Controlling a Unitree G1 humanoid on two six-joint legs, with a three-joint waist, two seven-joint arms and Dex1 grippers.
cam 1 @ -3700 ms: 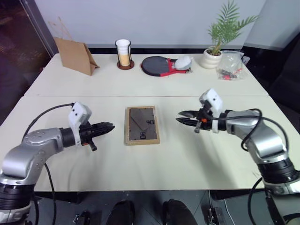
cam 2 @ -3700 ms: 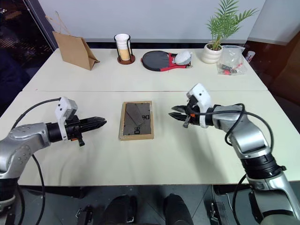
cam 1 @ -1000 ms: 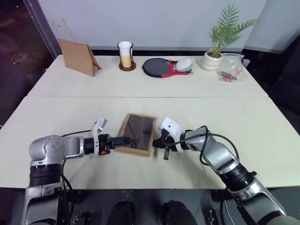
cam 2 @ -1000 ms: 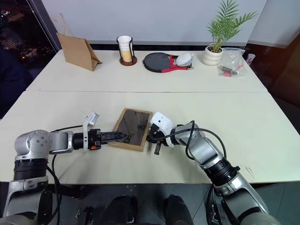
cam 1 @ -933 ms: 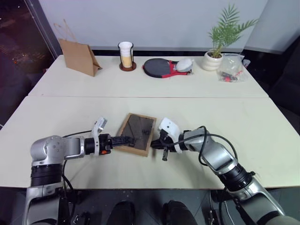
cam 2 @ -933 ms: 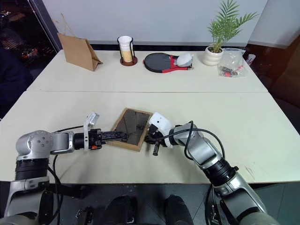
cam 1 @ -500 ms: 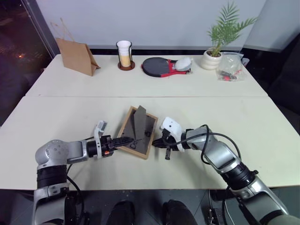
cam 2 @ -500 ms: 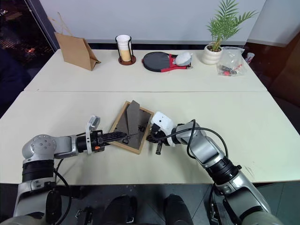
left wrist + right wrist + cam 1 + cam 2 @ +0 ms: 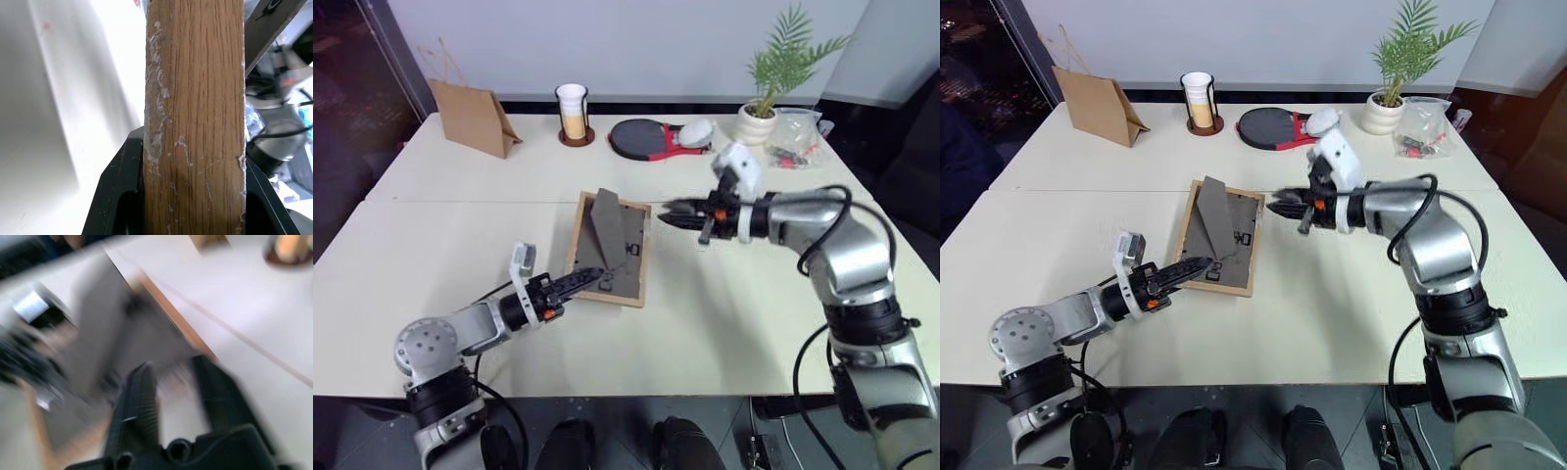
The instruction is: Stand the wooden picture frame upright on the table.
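A: The left gripper (image 9: 579,282) has its jaws clamped on the bottom rail of the picture frame (image 9: 610,245), and the frame is tipped up off the table (image 9: 724,313), back facing us, stand (image 9: 604,228) folded out.

B: And the right gripper (image 9: 668,217) hangs just off the frame's upper right edge, jaws parted, holding nothing.

A: So one pinch on one edge carries everything. I'd say that's the risk: the frame pivots in those fingers and flops face-down.

B: Or the stand lands crooked, and the frame slides flat when he lets go.

A: The right one could also nudge it over.
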